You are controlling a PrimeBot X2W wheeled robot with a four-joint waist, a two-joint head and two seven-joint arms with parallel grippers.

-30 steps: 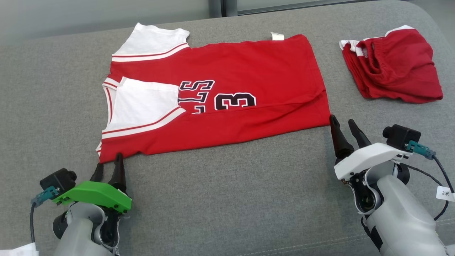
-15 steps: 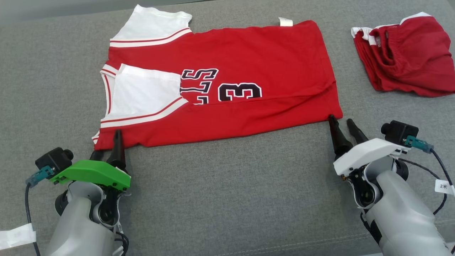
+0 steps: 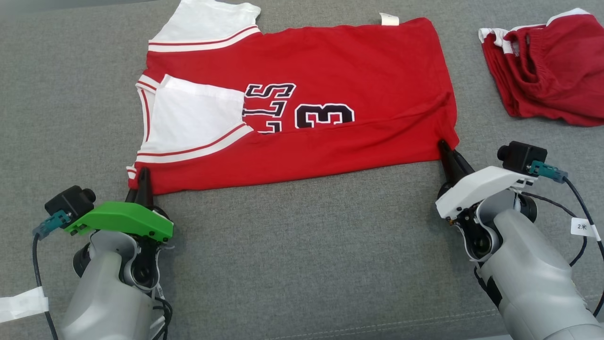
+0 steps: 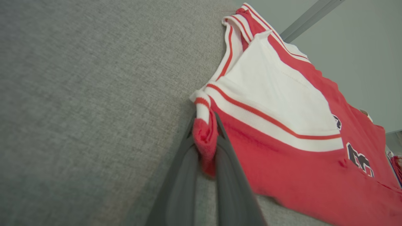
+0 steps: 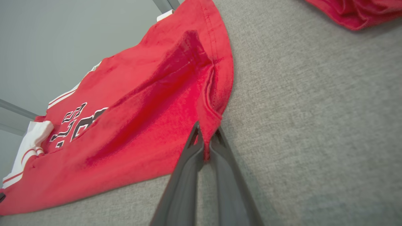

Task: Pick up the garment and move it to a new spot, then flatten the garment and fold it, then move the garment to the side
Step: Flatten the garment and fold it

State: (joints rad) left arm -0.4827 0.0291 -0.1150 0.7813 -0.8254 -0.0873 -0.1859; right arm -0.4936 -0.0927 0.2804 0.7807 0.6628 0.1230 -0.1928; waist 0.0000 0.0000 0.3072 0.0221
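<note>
The garment [image 3: 330, 75] is a red jersey with white sleeves and a black number, lying flat on the grey cushion with one long edge folded in. My left gripper [image 3: 141, 177] is shut on its near left corner, by the striped sleeve hem; the left wrist view shows red cloth [image 4: 205, 138] pinched between the two fingers. My right gripper [image 3: 446, 148] is shut on the near right corner at the bottom hem; in the right wrist view the hem corner [image 5: 209, 125] sits clamped between the fingertips and the cloth [image 5: 150, 103] rises slightly there.
A crumpled pair of red shorts [image 3: 547, 66] with white trim lies at the far right of the grey cushion [image 3: 302, 245]. A seam runs along the cushion's near edge. Cables hang from both wrist cameras.
Both grippers moved forward onto the jersey's near corners and closed on them; they were open beside the edge before. The head camera also tilted, shifting the whole scene.
</note>
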